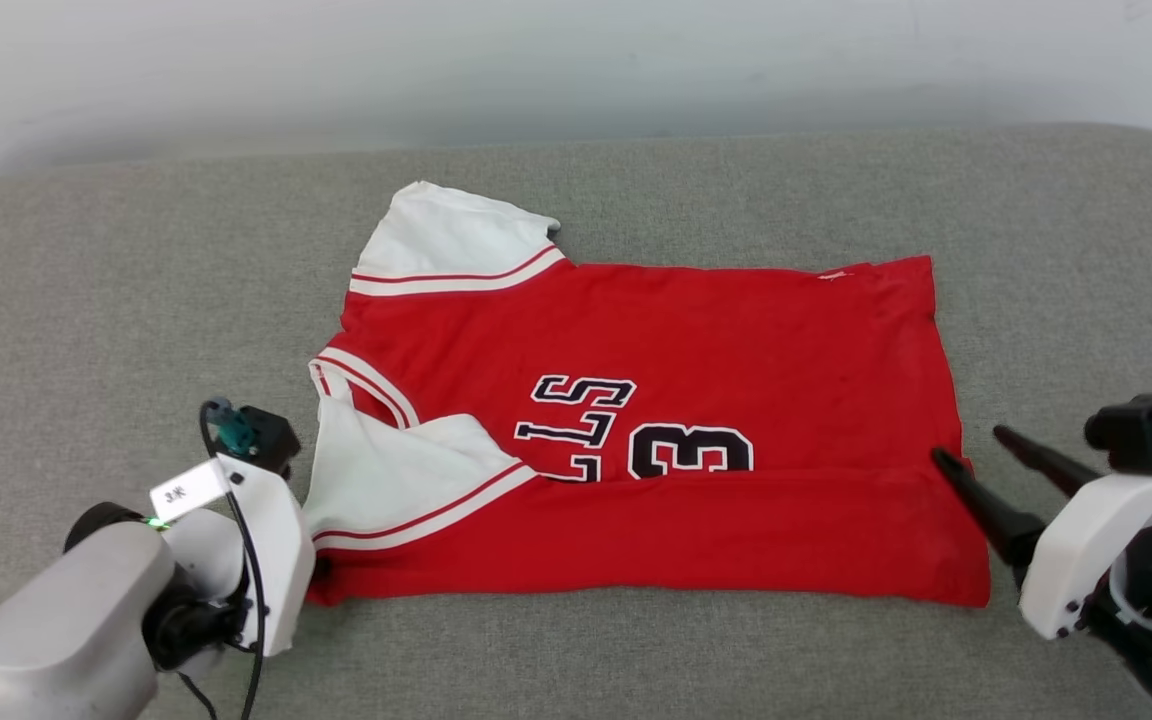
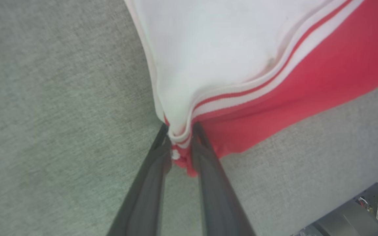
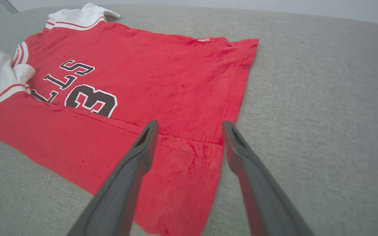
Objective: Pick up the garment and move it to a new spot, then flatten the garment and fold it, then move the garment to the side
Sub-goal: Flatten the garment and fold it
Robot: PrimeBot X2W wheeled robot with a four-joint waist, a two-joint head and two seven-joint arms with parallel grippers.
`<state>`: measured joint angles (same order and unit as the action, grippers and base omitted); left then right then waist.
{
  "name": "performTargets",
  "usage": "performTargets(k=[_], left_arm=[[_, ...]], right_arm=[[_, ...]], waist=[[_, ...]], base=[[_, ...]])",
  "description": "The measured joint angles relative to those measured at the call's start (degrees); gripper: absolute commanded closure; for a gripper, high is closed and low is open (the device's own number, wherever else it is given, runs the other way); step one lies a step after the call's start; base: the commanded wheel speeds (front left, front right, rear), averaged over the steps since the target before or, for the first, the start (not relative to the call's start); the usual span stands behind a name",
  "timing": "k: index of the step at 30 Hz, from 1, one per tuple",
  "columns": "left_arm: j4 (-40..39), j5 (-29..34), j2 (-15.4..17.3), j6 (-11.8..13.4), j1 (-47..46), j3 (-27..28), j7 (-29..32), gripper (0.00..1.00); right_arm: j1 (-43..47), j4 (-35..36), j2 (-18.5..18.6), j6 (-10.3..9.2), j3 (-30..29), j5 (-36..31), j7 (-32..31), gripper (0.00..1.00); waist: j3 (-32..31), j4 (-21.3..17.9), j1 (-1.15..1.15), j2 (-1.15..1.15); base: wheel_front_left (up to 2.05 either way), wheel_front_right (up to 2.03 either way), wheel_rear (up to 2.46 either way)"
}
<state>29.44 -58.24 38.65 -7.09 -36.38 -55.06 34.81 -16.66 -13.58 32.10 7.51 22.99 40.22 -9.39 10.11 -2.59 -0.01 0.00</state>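
Presently, the red jersey (image 1: pixel 696 350) lies flat at the centre of the grey upholstered surface (image 1: pixel 636 660), its near edge folded up over the lettering (image 1: pixel 586 420). The left gripper (image 2: pixel 180 131) is pinched on the bunched corner of the white sleeve (image 2: pixel 215 59). The right gripper (image 3: pixel 189 126) stands wide open at the hem edge, holding nothing.

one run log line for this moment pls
stage: fold, near edge folded over | left end effector: pinching garment sleeve-side corner | right end effector: open over hem corner
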Motion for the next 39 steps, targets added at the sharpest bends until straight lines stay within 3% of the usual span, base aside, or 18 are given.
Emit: performTargets(k=[11, 22, 28, 39], left_arm=[[-6.84, 3.07, 2.24, -0.3, 0.1, -1.31, -6.91, 1.0], [-14.71, 4.65, 4.36, 2.48, 0.03, -0.67, -8.53, 1.0], [-16.97, 5.14, 4.47, 3.35, -0.01, -0.53, -8.53, 1.0], [-18.2, 5.58, 4.77, 3.59, -1.03, -0.35, -8.82, 1.0]], right_arm=[[-3.5, 2.6, 5.79, 0.0, -4.07, -2.24, -6.47, 0.0], [-5.47, 7.5, 12.85, 0.01, 0.24, 4.03, -28.17, 0.0], [-4.35, 6.05, 10.84, 0.0, 1.97, 5.34, -32.57, 0.0], [-3.97, -2.43, 4.6, 0.0, 5.77, 3.47, -29.82, 0.0]], waist=[[-3.02, 1.44, 0.01, 0.0], [-3.0, 2.12, 0.01, 0.0], [-1.43, 2.62, 0.01, 0.0], [1.97, 3.46, 0.01, 0.0]], base=[[0.0, 0.0, 0.0], [0.0, 0.0, 0.0], [0.0, 0.0, 0.0], [0.0, 0.0, 0.0]])
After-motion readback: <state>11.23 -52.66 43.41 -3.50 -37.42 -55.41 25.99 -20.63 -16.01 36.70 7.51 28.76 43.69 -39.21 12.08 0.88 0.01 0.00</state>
